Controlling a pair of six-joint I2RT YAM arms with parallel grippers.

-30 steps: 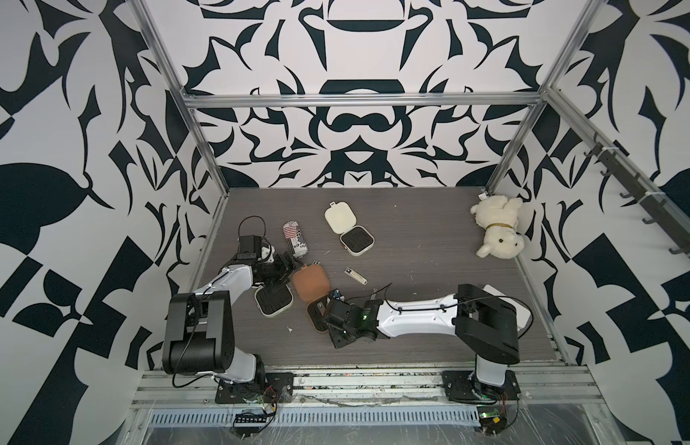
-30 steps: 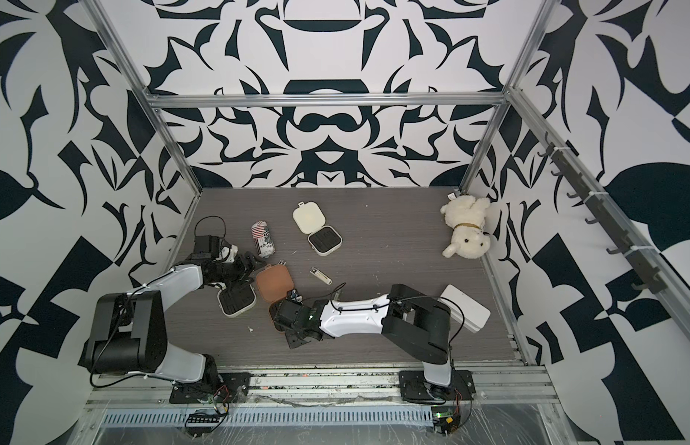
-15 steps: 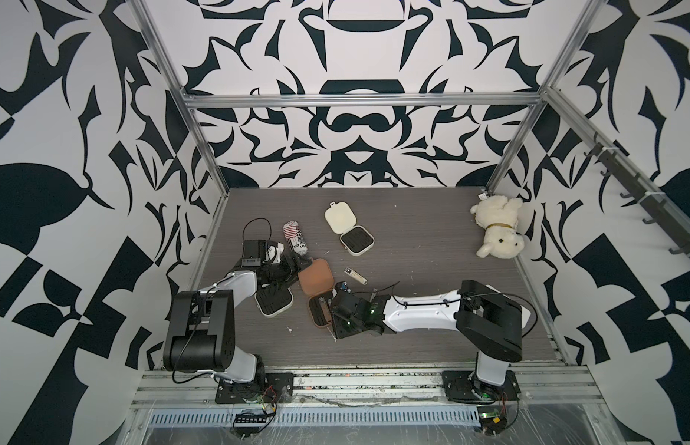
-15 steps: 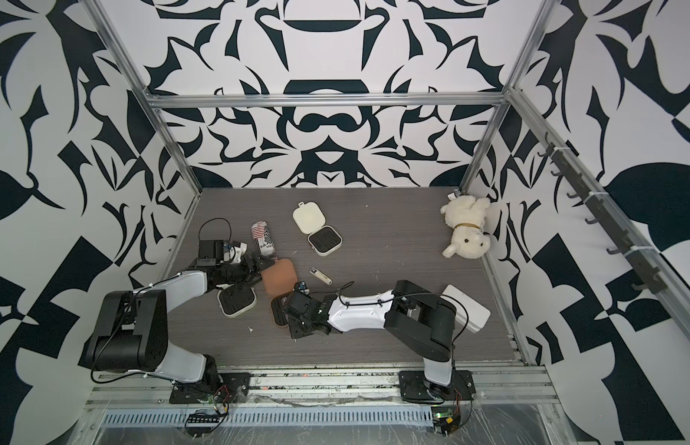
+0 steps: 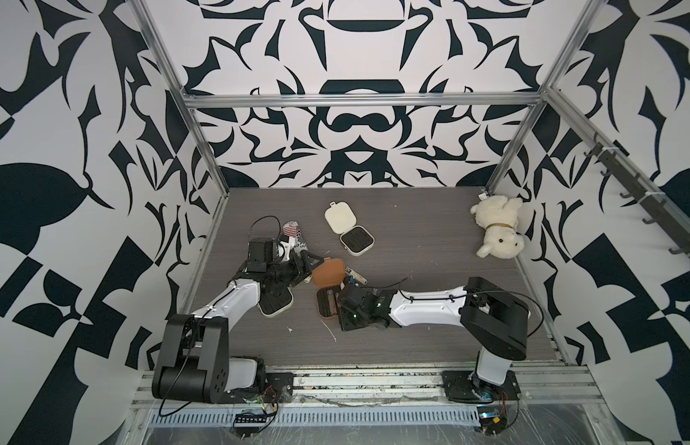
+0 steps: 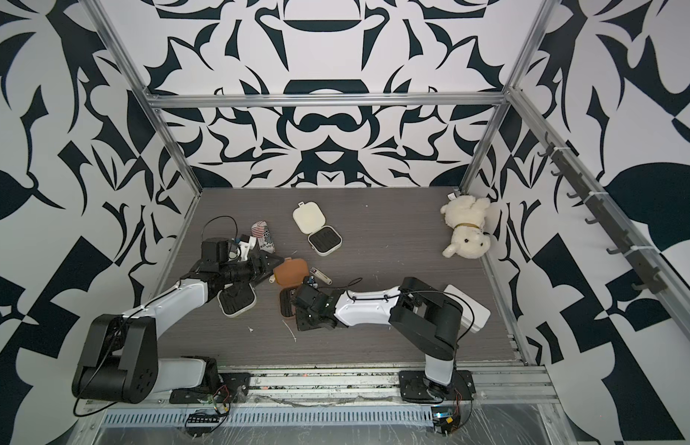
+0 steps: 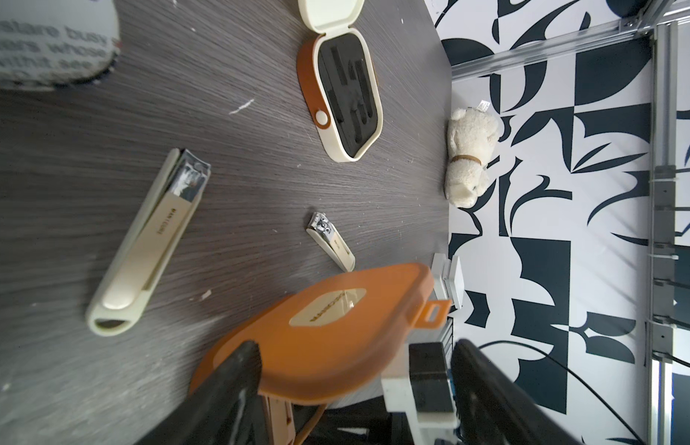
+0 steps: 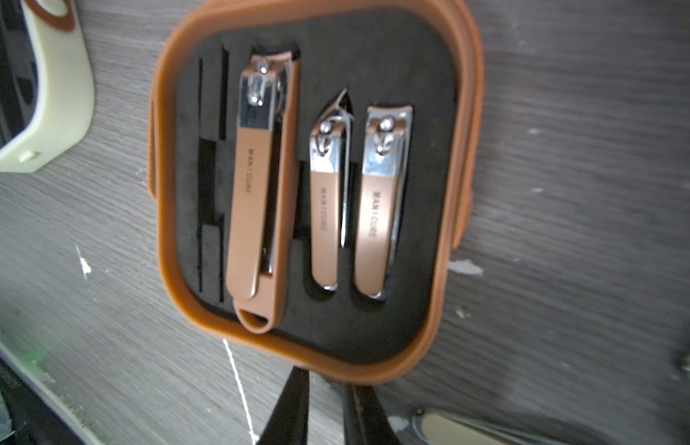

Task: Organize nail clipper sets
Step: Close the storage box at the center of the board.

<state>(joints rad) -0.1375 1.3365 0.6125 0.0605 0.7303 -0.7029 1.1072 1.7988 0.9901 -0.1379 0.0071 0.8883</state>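
The right gripper is resting its nearly closed jaws against the rim of the brown case, coming in from the case's 3 o'clock in both top views. Whether it is actually pinching that rim is hard to tell, but it is probably bracing the case so it cannot slide. The case is lying flat on the table, toward the front, with three brown clippers sitting in its black insert, though this set does not look complete, with a slot still empty. The left gripper, jaws standing wide apart, is straddling the raised brown lid from 10 o'clock, seemingly to fold it down over the case. A small cream clipper is lying loose at 1 o'clock, a larger cream clipper near it, both likely meant for the open cream case farther off at 12 o'clock.
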